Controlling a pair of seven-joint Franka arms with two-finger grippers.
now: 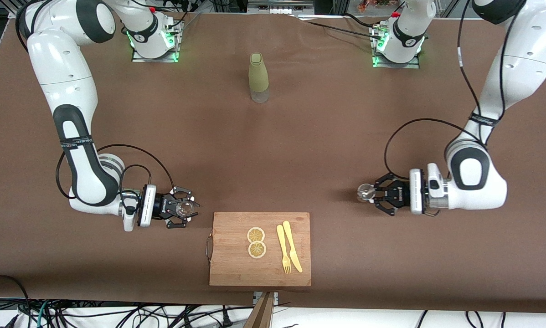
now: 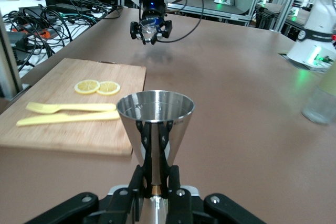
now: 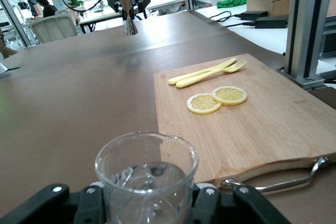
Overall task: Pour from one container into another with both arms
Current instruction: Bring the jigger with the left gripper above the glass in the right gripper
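Note:
My right gripper [image 1: 185,209] is shut on a clear glass measuring cup [image 1: 185,208], upright over the table beside the cutting board's handle end. In the right wrist view the cup [image 3: 147,174] fills the space between the fingers; I cannot tell whether it holds liquid. My left gripper [image 1: 372,193] is shut on the waist of a steel double-cone jigger [image 1: 365,192], held upright over bare table toward the left arm's end. In the left wrist view the jigger [image 2: 155,109] stands between my black fingers [image 2: 142,136], and its upper cone looks empty. The two grippers face each other, far apart.
A wooden cutting board [image 1: 236,264] with a metal handle lies between the grippers, near the front edge. It carries two lemon slices [image 1: 256,242], a yellow fork [image 1: 283,250] and a knife [image 1: 292,246]. An olive-sleeved bottle [image 1: 258,77] stands between the arm bases.

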